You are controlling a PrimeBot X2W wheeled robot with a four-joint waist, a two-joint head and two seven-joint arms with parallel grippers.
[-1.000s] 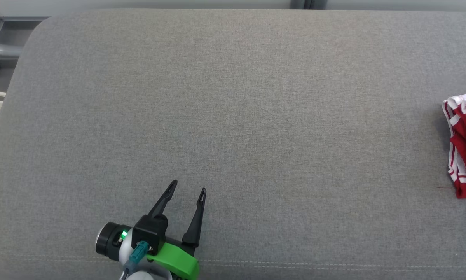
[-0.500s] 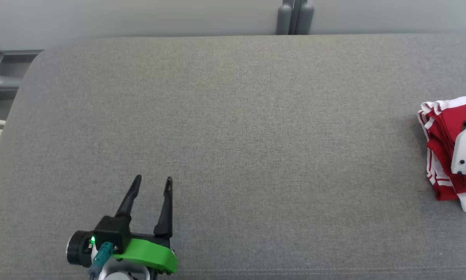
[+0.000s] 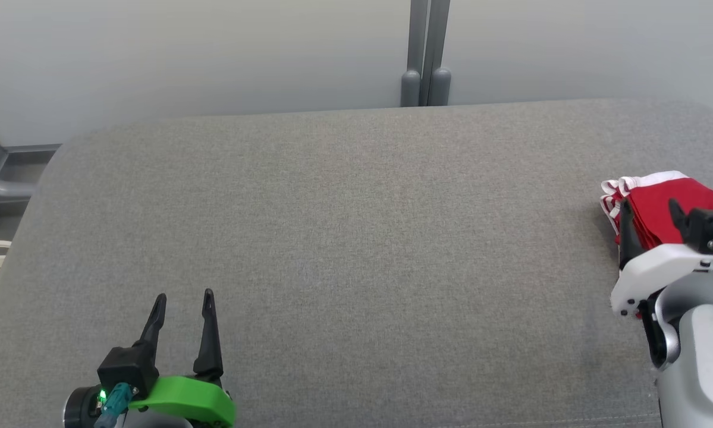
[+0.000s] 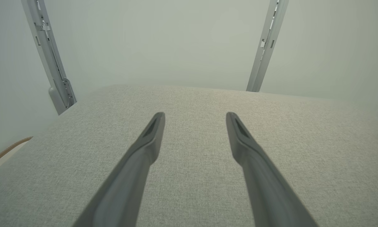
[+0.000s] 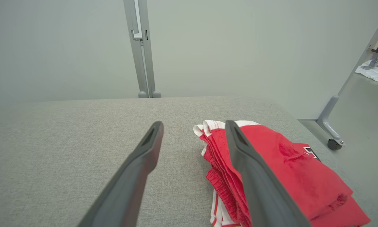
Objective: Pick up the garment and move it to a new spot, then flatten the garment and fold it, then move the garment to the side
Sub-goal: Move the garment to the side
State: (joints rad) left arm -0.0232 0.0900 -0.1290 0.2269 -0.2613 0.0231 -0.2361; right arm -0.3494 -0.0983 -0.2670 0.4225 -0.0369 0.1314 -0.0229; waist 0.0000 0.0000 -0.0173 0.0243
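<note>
Garment (image 3: pixel 653 199): red, white striped trim, folded stack, at grey cushion's (image 3: pixel 356 238) right end.
My right gripper (image 3: pixel 648 207): spread wide, empty, at garment's edge.
My left gripper (image 3: pixel 184 293): spread wide, empty, well apart.

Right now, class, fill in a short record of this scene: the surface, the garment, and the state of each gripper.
Pad: grey fabric, wide
Garment: red and white, folded, lying at the pad's right end
Left gripper: open, over bare pad, holding nothing
Right gripper: open, one finger over the garment, one over bare pad; contact unclear
Stage: garment looks folded and set aside
</note>
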